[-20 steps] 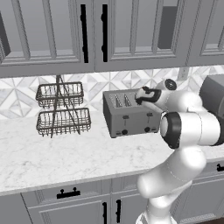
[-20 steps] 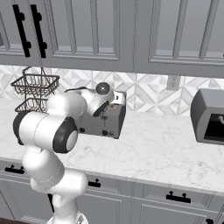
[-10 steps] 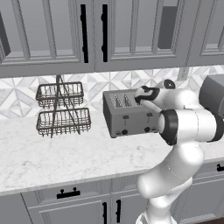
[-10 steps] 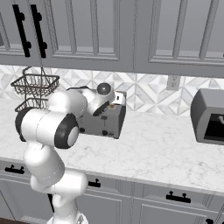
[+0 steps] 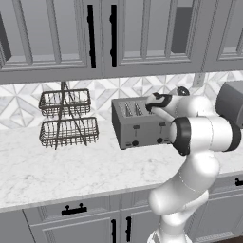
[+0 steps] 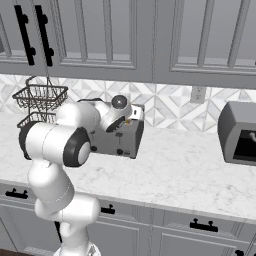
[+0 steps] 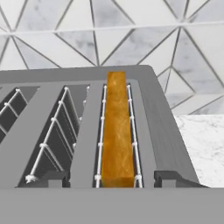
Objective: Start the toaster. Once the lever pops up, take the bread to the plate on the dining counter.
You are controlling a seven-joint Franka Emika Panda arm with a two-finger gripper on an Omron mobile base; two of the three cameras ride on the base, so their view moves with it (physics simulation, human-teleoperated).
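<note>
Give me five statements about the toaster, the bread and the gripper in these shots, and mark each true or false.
1. The bread stands in a slot of the toaster. True.
2. The bread sits in the slot at one end of the toaster. True.
3. The gripper is over the wire basket. False: it is over the toaster, its fingertips either side of the bread's slot.
4. The toaster lies on its side. False: it stands upright on the counter, slots facing up.
5. The other slots visible in the hand view also hold bread. False: they show bare wire guides.
</note>
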